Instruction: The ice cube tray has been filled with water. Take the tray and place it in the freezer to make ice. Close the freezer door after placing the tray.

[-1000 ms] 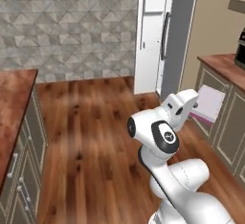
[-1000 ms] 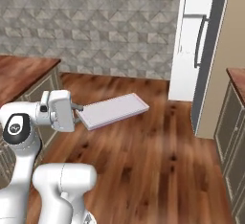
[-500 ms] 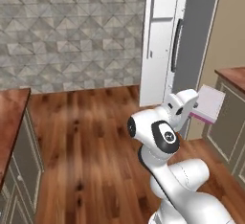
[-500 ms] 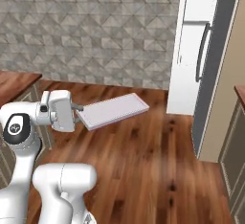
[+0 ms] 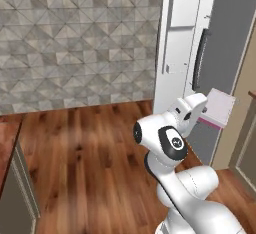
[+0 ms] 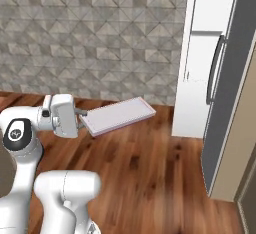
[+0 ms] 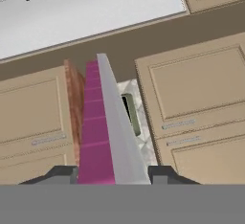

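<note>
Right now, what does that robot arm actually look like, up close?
The arm is glossy white with rounded, bulging segments. Its joints carry dark round caps, each marked with a small pale emblem. The hand section is a boxy white block. The tool ends in two small dark finger tips. No loose cables show.

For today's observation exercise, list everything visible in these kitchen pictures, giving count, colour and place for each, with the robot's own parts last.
ice cube tray: one, pale lavender with pink edge, held out level above the floor.
freezer: one, light grey and white, ahead on the right.
door handle: one, dark, vertical on the freezer front.
wall: one, grey patterned tile, behind.
floor: one, brown wood.
cabinets: several, beige, seen past the tray from the hand.
arm: one, white.
end effector: one, shut on the tray's near end.
</note>
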Robot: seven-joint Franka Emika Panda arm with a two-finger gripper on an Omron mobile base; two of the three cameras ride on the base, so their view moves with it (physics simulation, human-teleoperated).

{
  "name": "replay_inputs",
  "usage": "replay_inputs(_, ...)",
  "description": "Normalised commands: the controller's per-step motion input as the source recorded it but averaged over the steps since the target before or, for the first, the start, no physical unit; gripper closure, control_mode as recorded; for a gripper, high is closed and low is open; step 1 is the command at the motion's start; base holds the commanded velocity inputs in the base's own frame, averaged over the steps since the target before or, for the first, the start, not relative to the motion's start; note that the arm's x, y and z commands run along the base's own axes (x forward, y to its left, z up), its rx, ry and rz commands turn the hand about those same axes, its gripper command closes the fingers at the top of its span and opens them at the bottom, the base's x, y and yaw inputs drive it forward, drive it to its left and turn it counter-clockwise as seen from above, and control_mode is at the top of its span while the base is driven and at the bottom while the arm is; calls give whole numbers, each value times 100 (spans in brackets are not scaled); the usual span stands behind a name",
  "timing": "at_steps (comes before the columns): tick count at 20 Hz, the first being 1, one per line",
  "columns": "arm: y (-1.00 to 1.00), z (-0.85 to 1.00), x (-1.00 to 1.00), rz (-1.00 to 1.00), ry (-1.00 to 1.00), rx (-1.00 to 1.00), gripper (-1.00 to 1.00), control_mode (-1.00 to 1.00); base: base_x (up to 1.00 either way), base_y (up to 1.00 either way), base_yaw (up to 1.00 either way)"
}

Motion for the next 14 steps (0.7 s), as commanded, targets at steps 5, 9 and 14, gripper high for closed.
replay_inputs(5,0,0,0,0,0,0,100,100,85,-27,-5)
replay_inputs(9,0,0,0,0,0,0,100,100,68,-37,-8)
replay_inputs(14,0,0,0,0,0,0,100,100,55,-36,-10)
